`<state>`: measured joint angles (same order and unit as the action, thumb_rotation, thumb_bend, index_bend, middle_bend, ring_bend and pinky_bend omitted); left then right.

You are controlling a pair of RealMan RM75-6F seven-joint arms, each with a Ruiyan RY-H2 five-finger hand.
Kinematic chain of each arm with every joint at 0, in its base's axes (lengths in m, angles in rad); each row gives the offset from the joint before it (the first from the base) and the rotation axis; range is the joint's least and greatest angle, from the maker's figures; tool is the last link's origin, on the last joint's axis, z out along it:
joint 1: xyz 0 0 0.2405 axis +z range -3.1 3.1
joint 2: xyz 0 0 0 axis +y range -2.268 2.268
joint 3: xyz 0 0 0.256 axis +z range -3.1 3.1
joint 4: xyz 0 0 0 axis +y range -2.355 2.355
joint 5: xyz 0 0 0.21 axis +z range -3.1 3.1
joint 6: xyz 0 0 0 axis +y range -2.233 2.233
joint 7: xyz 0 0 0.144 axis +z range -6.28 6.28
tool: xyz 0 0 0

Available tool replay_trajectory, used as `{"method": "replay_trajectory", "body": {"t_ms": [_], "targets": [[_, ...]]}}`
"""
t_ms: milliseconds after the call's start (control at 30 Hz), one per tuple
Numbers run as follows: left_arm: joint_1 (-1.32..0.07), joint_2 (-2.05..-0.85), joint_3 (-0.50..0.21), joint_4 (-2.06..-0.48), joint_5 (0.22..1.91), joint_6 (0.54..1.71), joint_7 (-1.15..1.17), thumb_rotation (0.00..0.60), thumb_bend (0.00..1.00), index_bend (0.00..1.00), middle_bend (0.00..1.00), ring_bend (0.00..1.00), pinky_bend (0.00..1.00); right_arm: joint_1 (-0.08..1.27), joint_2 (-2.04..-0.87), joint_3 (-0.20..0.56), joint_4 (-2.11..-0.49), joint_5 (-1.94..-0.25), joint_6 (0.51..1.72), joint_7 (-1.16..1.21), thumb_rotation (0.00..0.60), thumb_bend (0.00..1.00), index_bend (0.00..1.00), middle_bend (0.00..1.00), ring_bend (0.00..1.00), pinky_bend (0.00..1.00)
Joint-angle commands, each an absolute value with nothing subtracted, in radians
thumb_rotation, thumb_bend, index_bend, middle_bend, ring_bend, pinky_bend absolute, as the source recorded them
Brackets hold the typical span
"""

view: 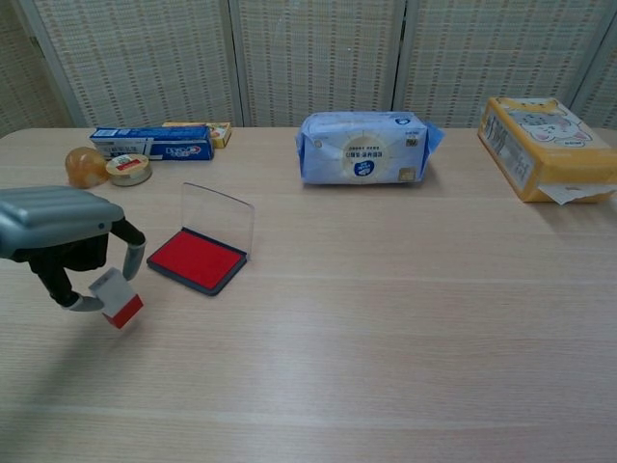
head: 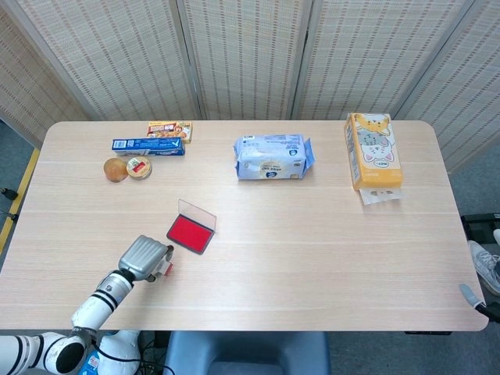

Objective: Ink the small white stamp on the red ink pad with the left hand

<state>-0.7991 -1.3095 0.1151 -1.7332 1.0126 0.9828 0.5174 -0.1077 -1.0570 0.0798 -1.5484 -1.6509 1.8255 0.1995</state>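
Observation:
The red ink pad lies open on the table, its clear lid standing up behind it. My left hand hovers just to the pad's left and nearer the front edge. It pinches the small white stamp, whose red face points down and to the right, tilted. The stamp hangs slightly above the table, apart from the pad. My right hand is only partly visible, at the right edge of the head view.
At the back left lie a blue toothpaste box, a yellow snack box, a small round tin and a brown round object. A wet-wipes pack sits mid-back; an orange tissue box lies at the right.

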Motion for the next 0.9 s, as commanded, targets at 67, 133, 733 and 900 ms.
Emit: {"method": "replay_trajectory", "body": {"t_ms": [67,133,733,900], "targets": [[-0.778,-1.317,0.112,-1.709,1.047,0.978,0.487,0.6,0.49,0.74,1.0,0.82,0.72,-0.107,-1.057,0.079,-1.551,-1.652,1.823,0.195,0.6,0.18,0.0,0.0,0.0,0.0],[-0.766,-1.319,0.111,-1.701,1.071,0.981,0.47,0.6,0.49,0.74,1.0,0.82,0.72,-0.107,-1.058,0.078,-1.552,-1.654,1.824,0.192,0.6,0.18,0.0,0.0,0.0,0.0],[-0.721,-1.359,0.09,-1.589,1.166,0.912,0.355,0.6,0.48,0.73,1.0,0.82,0.72,-0.106,-1.062,0.078,-1.56,-1.649,1.818,0.173,0.6,0.18,0.0,0.0,0.0,0.0],[-0.711,-1.365,0.077,-1.573,1.177,0.913,0.346,0.6,0.38,0.71,1.0,0.82,0.72,-0.106,-1.062,0.078,-1.56,-1.65,1.819,0.174,0.6,0.18,0.0,0.0,0.0,0.0]]}}
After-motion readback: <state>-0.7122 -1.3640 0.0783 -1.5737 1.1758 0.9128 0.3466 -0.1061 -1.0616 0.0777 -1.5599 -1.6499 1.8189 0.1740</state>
